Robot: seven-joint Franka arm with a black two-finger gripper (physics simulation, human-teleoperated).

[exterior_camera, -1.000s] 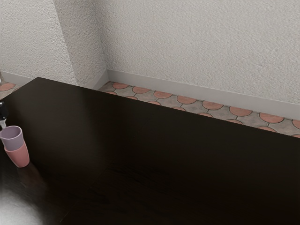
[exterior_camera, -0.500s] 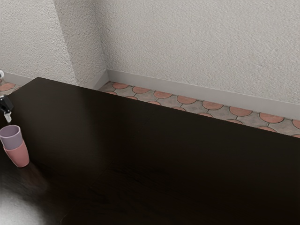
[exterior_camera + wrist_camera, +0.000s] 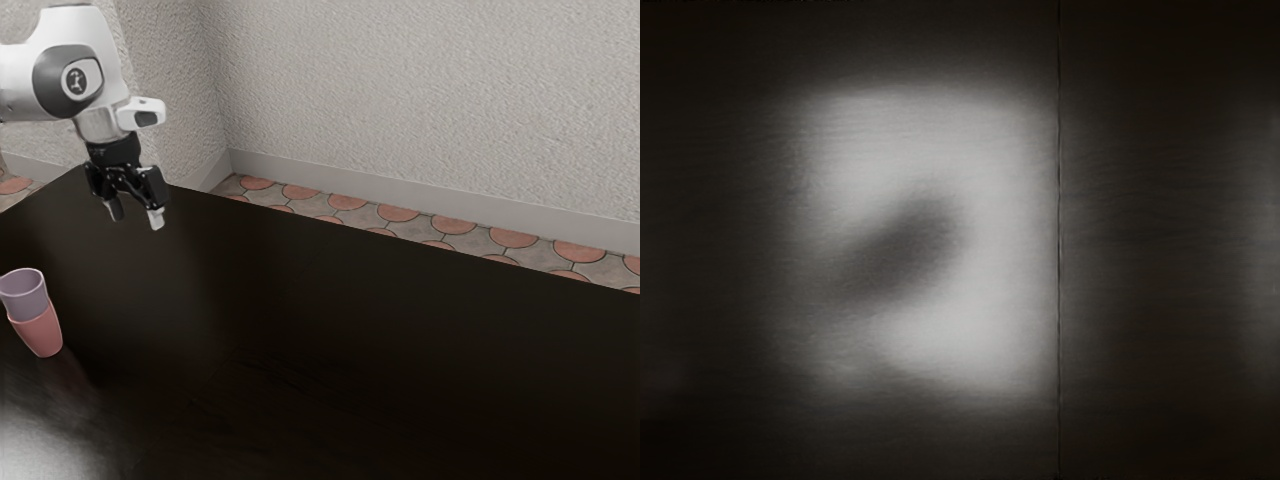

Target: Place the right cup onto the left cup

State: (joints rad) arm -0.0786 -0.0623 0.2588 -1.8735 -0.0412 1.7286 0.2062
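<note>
The mauve cup (image 3: pixel 24 296) sits nested in the pink cup (image 3: pixel 38 332), whose rim keeps it in place, at the exterior view's left, well apart from the table's (image 3: pixel 350 350) far corner. The gripper (image 3: pixel 136 214) hangs nearer that corner, fingers wide apart and holding nothing, probably to spare the stack a knock; the stacking looks done.

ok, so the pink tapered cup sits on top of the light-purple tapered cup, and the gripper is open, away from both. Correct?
Stack order is wrong: the exterior view shows the light-purple tapered cup on top, its base inside the pink tapered cup. The gripper is open and away from both, as stated.
</note>
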